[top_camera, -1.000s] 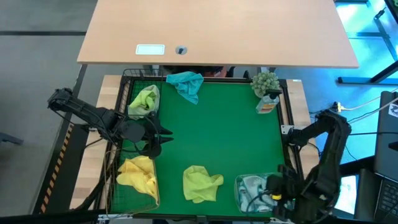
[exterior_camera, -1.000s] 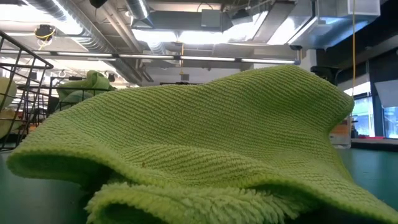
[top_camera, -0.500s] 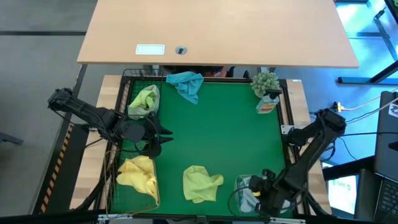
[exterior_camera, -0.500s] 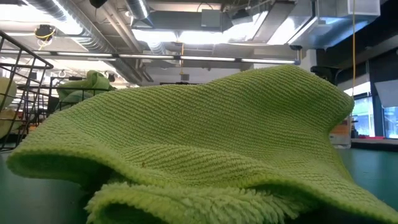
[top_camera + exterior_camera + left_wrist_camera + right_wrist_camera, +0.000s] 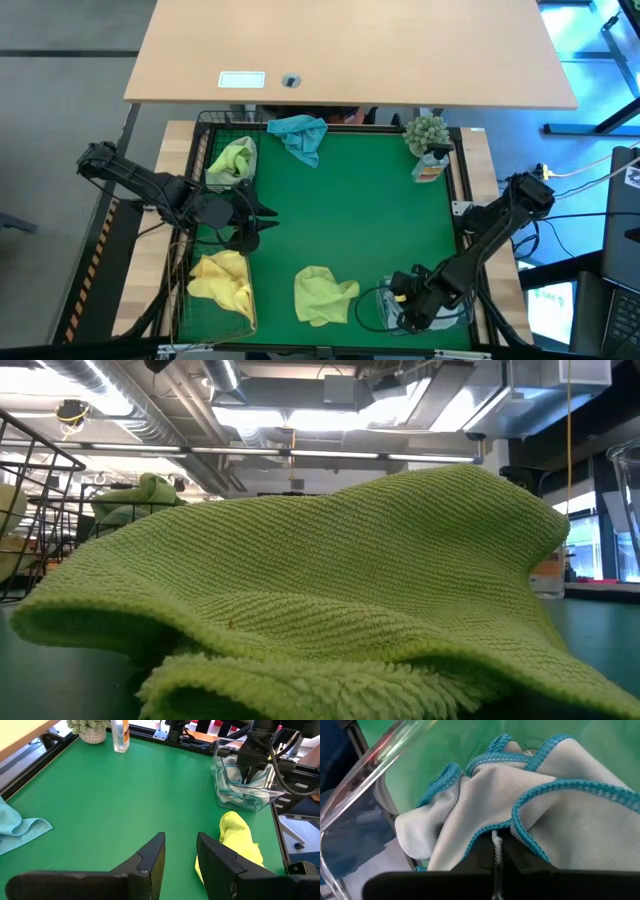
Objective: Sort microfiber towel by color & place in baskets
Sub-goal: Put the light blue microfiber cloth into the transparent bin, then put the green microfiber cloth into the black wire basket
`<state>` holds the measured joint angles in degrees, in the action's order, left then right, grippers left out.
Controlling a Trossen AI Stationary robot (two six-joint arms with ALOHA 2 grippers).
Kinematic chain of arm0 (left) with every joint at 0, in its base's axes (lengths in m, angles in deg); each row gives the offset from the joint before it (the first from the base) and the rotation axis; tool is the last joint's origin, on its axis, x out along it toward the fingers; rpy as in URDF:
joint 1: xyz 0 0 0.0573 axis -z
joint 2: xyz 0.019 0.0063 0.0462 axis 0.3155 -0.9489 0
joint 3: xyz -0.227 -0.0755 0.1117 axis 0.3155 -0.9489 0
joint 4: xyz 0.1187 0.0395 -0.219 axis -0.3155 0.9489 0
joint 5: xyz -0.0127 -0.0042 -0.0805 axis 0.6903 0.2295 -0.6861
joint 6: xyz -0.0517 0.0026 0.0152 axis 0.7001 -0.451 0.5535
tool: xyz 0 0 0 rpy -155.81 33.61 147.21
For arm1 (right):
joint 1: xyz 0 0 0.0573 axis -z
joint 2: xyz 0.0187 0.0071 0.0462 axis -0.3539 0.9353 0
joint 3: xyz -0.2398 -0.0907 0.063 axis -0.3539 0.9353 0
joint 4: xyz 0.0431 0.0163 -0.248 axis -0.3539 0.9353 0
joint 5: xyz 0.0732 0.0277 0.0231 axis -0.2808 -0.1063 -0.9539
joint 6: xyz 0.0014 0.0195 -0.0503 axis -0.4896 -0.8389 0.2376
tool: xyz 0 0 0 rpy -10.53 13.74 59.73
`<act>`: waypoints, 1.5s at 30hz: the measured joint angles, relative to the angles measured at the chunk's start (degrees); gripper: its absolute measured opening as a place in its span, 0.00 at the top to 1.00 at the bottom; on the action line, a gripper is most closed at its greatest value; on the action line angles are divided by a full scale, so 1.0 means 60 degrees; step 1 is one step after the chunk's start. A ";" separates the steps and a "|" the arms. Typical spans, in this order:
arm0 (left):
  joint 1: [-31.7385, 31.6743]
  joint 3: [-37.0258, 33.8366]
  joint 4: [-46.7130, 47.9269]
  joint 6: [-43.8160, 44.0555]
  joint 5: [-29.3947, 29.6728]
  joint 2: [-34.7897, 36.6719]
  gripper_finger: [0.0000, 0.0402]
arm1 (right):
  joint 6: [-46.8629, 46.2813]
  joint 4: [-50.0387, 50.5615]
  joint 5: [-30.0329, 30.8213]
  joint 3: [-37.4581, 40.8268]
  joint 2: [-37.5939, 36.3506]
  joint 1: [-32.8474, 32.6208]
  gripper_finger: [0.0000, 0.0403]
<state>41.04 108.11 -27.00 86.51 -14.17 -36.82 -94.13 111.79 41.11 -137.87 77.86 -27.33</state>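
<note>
A: How will these towels handle?

B: Light and limp, I'd judge. The lime towel point(image 5: 323, 294) lies crumpled on the mat point(image 5: 360, 210), just beside the tub point(image 5: 385, 322). It should drape and sag when lifted, so a pinch on a raised fold near its middle is likely safer than a corner.

A: And the one in the tub?

B: A grey towel point(image 5: 485, 815) with a blue hem, bunched inside. The right gripper point(image 5: 494, 851) is down in the tub with its fingers closed. They sit against the cloth, but I can't say for sure that any is pinched. The hem looks like the firmest part to take.

A: Is the tub a worry?

B: Possibly. It is thin clear plastic and probably light, so a tug on the towel might drag or tip it.

A: The other arm?

B: The left gripper point(image 5: 180, 854) waits across the mat from the tub, near the black basket point(image 5: 212, 133), fingers apart and holding nothing.

A: Where are the rest?

B: A green towel point(image 5: 232, 161) is in that black basket, a yellow towel point(image 5: 222, 278) is in the tan basket point(image 5: 184, 310), well apart from the tub, and a teal towel point(image 5: 300, 134) lies on the mat's far edge.

A: Surface and room?

B: Flat green mat, likely grippy enough to hold cloth. A plant point(image 5: 428, 134) stands at the corner beyond the tub. Behind is a workshop with ducts overhead.
</note>
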 joint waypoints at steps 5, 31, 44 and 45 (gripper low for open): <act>0.0000 0.0000 0.0000 0.0000 -0.0022 -0.0003 0.74 | 0.0000 -0.0006 -0.0171 0.0000 0.0004 0.0022 0.98; 0.0011 0.0000 -0.3204 -0.1524 -0.2147 -0.1463 0.74 | 0.0475 0.1529 -0.1815 -0.1635 -0.0124 0.0215 0.62; 0.0001 0.0000 -0.3840 -0.1654 -0.3270 -0.2501 0.72 | 0.0492 0.3854 -0.1706 -0.3863 -0.0127 0.0212 0.62; 0.0000 0.0000 -0.3840 -0.1654 -0.3336 -0.2593 0.70 | 0.0506 0.4008 -0.1569 -0.4069 -0.0127 0.0212 0.62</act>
<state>41.04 108.11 -50.04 76.59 -34.19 -52.38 -91.10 135.84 31.70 -162.28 77.10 -26.06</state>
